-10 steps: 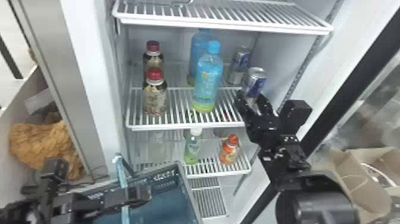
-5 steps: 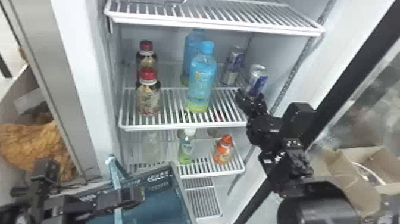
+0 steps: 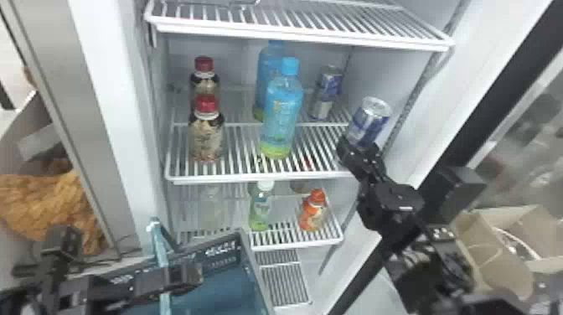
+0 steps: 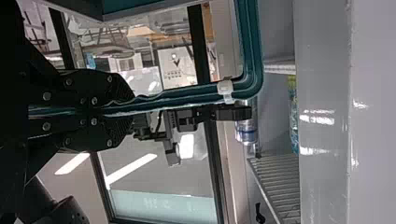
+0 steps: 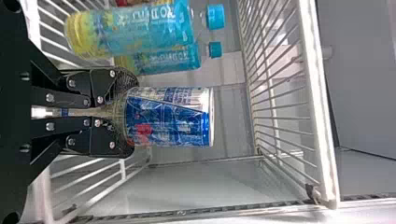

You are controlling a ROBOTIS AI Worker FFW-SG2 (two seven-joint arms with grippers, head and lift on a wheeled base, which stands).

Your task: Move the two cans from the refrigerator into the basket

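My right gripper (image 3: 361,151) is shut on the lower end of one can (image 3: 369,121), slightly tilted, at the right side of the middle shelf. In the right wrist view this can (image 5: 168,116) sits between the fingers of my right gripper (image 5: 122,114). A second can (image 3: 326,93) stands farther back on that shelf, beside the blue bottles. Low at the left is the blue basket (image 3: 222,293), with my left gripper (image 3: 184,276) at its rim. Seen from the left wrist, my left gripper (image 4: 119,111) is shut on the basket's rim (image 4: 187,95).
Blue-capped bottles (image 3: 282,113) stand left of the cans, and red-capped bottles (image 3: 206,134) farther left. The upper shelf (image 3: 301,33) hangs above them. Small bottles (image 3: 312,211) occupy the shelf below. The fridge's right wall and door frame (image 3: 473,92) flank my right arm.
My right gripper and its can have moved to the right, away from the second can, and a little nearer. The head view has shifted slightly. My left gripper stays at the basket's rim.
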